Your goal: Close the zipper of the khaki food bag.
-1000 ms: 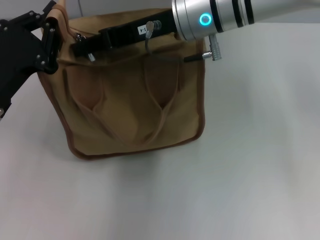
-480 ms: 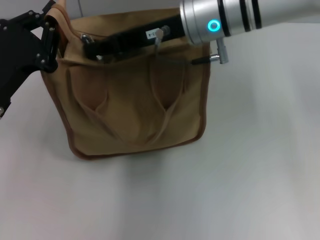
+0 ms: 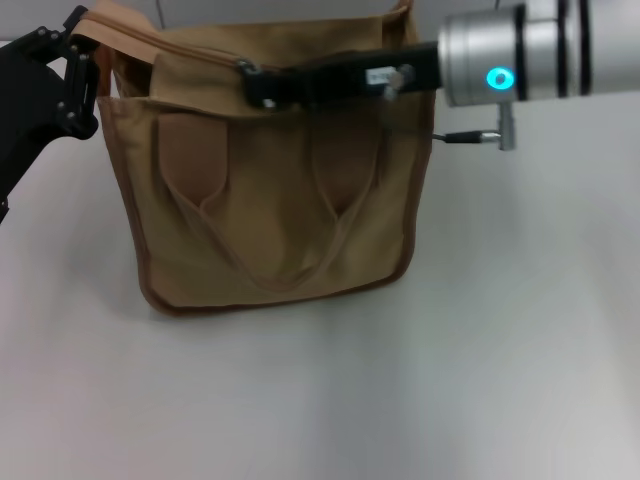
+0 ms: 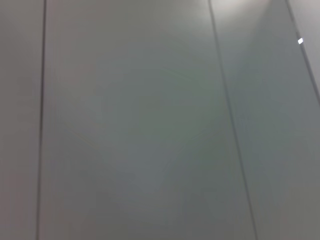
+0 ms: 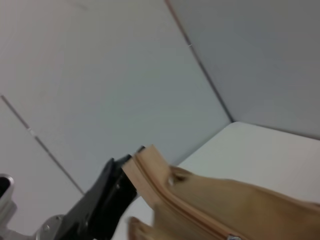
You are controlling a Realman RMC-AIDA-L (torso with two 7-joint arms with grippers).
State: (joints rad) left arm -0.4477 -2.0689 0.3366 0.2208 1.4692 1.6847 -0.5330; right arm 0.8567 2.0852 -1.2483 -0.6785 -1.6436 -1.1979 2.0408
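Khaki food bag (image 3: 270, 190) upright on pale grey tabletop (image 3: 480, 380), grey panelled wall (image 5: 90, 75) behind the bag, left gripper (image 3: 75, 75) clenched on the bag's top-left corner, right gripper (image 3: 262, 88) at the zipper (image 3: 200, 52) on top, grip cannot be told

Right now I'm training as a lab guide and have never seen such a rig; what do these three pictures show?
It is a two-armed robot. The head camera looks down at a pale table on which the khaki food bag stands upright. The left gripper, black, grips the bag's top corner on the robot's left. The right gripper, on a silver arm, lies along the bag's top edge at the zipper; its fingers are not clearly visible. The right wrist camera sees that held corner and the zipper line from close by, with the left gripper behind. The left wrist camera shows only a plain grey wall.
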